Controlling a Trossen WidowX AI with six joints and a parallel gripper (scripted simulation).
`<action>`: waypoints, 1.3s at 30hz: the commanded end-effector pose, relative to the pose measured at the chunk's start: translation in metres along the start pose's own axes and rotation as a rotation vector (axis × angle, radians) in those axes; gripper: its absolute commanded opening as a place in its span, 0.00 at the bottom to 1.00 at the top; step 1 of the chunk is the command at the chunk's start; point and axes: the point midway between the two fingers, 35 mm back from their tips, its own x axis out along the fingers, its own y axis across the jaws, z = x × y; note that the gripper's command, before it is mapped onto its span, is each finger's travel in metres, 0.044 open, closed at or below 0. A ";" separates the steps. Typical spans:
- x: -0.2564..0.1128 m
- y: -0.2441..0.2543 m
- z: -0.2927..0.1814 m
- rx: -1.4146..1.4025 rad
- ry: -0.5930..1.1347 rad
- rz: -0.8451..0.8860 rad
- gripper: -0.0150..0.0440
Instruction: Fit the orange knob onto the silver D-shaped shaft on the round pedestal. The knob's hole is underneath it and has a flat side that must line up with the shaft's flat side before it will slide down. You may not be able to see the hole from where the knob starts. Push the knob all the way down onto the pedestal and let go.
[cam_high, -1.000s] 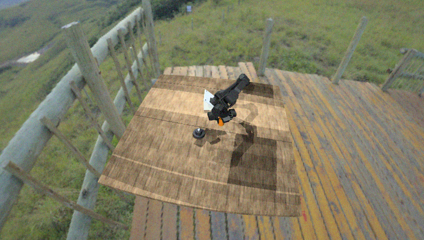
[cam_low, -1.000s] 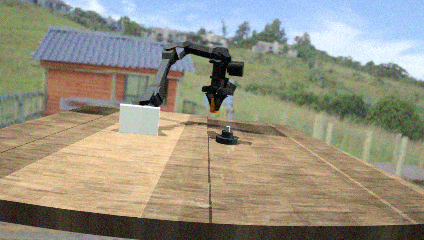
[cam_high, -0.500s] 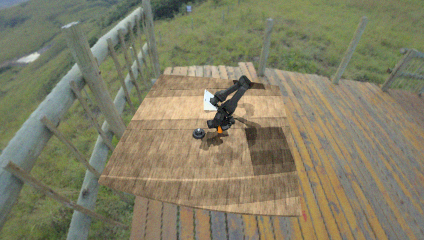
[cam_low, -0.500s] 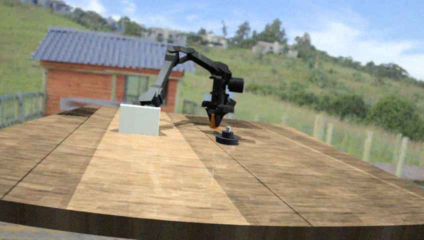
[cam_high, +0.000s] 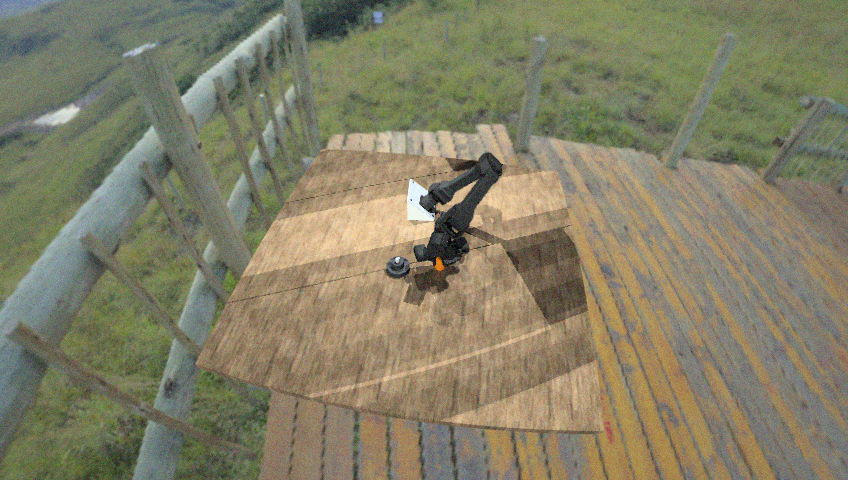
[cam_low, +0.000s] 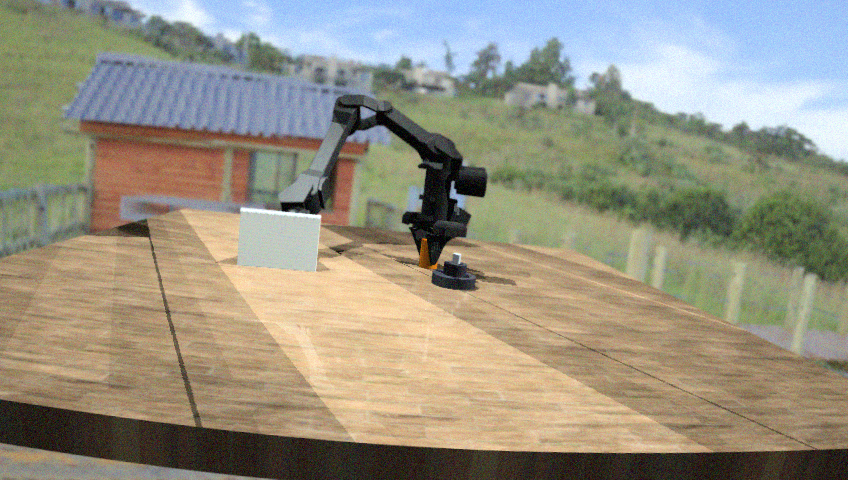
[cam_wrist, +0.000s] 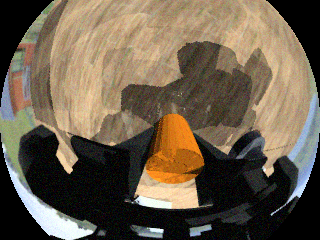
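Note:
My gripper (cam_high: 439, 259) (cam_low: 429, 256) (cam_wrist: 172, 133) points down and is shut on the orange knob (cam_high: 439, 265) (cam_low: 424, 254) (cam_wrist: 176, 162). The knob is roughly upright, low over the table; I cannot tell whether it touches the table. Its hole does not show. The round dark pedestal (cam_high: 397, 270) (cam_low: 453, 281) stands on the table, with the silver shaft (cam_high: 397, 259) (cam_low: 456, 258) upright and bare on top. The knob is beside the pedestal, to its right in the top view and to its left in the exterior view. In the wrist view, a dark round shape partly behind the right finger seems to be the pedestal.
A white panel (cam_high: 418, 205) (cam_low: 279, 240) stands tilted near the arm's base. The wooden table (cam_high: 357, 344) (cam_low: 476, 380) carries the arm's dark shadows and has its edges well away from the pedestal.

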 end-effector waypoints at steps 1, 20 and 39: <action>0.000 0.000 0.000 -0.001 0.000 0.000 0.52; 0.000 0.000 0.000 -0.001 0.000 0.000 0.66; -0.066 0.000 0.000 0.006 -0.002 0.001 1.00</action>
